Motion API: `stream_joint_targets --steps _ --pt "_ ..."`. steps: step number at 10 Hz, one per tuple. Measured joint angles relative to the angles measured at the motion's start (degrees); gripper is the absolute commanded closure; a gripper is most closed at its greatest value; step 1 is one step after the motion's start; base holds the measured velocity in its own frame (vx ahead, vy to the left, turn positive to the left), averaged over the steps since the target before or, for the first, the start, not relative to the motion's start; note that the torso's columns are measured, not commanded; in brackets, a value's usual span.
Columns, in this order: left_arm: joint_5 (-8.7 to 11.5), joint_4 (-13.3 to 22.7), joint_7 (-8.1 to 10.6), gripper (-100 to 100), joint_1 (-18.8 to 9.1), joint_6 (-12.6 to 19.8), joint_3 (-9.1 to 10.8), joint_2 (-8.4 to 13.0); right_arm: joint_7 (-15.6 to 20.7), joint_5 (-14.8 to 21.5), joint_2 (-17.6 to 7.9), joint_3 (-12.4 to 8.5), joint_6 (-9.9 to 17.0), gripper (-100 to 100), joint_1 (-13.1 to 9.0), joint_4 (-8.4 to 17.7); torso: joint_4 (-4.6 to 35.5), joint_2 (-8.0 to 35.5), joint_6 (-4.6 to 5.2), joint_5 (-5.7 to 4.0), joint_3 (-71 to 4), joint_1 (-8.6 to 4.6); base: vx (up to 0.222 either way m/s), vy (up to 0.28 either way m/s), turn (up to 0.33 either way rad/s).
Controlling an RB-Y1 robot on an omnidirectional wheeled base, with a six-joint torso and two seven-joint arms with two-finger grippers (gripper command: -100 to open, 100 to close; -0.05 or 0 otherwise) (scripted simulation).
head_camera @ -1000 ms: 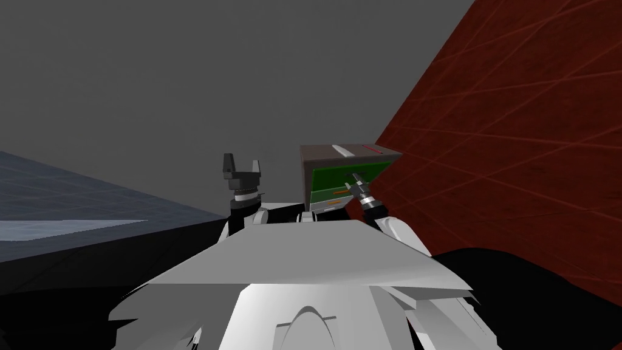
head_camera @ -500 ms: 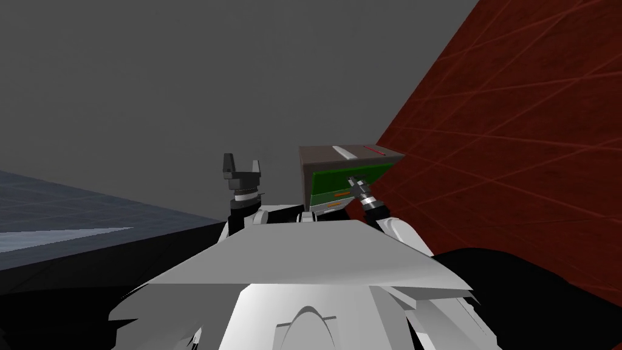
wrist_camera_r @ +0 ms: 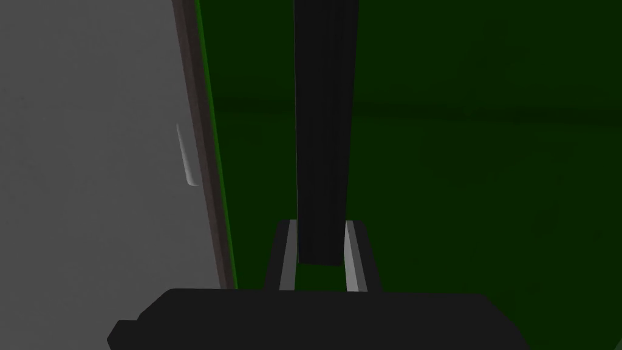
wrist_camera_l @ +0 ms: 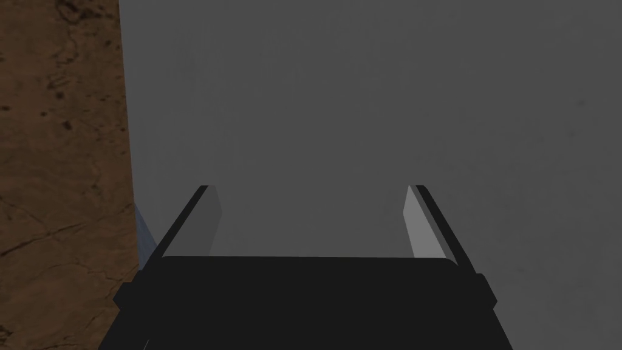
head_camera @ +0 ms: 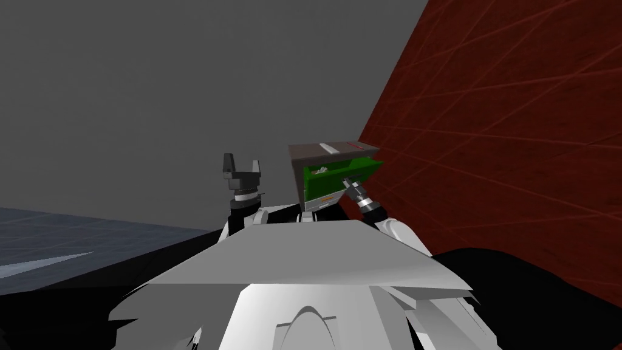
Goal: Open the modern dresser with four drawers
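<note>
The dresser [head_camera: 311, 150] stands beside the red wall [head_camera: 516, 121], green front facing me. Its top drawer [head_camera: 358, 169] juts out of the body, with something pale inside that is too small to identify. My right gripper [head_camera: 347, 184] is at that drawer, fingers [wrist_camera_r: 351, 255] clamped on the dark handle [wrist_camera_r: 322, 121]. The handle's long bar runs straight away from the gripper, far end cut off. My arm partly hides the lower drawers. My left gripper [head_camera: 241, 163], left of the dresser, holds nothing, fingers [wrist_camera_l: 419, 219] fully apart.
</note>
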Motion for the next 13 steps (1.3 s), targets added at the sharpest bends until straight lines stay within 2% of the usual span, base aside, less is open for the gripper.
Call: stream_joint_targets --steps 2,3,5,9,12,13 --pt "0.0 0.0 0.00 0 0.0 0.0 0.00 0.0 -0.1 -0.1 -0.2 0.1 -0.2 100 0.3 -0.5 0.0 0.4 0.07 -0.13 0.3 -0.27 -0.164 -0.074 -0.034" --pt "0.0 0.0 0.00 0 0.0 0.0 0.00 0.0 0.0 -0.2 -0.2 0.2 -0.5 -100 0.6 -0.7 0.0 0.4 0.08 -0.14 0.3 -0.23 -0.045 -0.010 -0.080" --pt "0.0 0.0 0.00 0 0.0 0.0 0.00 0.0 -1.5 -1.2 -1.5 -2.0 -0.6 -100 2.9 -3.5 -0.2 -0.4 -0.02 0.01 -0.2 0.18 0.083 0.033 -0.069" --pt "0.0 0.0 0.00 0 0.0 0.0 0.00 0.0 -5.3 -2.2 -4.6 -5.0 0.2 -100 6.6 -8.4 0.0 0.2 -0.05 -0.03 0.2 -0.03 0.060 0.016 -0.047" --pt "0.0 0.0 0.00 0 0.0 0.0 0.00 0.0 -7.7 -3.2 -6.7 -7.3 0.0 -100 9.4 -11.2 0.4 0.5 0.03 0.24 0.2 0.16 0.039 0.018 -0.037" --pt "0.0 0.0 0.00 0 0.0 0.0 0.00 0.0 -7.7 -3.3 -6.8 -7.4 -0.1 0 9.6 -11.2 0.3 0.5 -0.01 0.14 0.3 0.13 0.009 0.000 0.001"
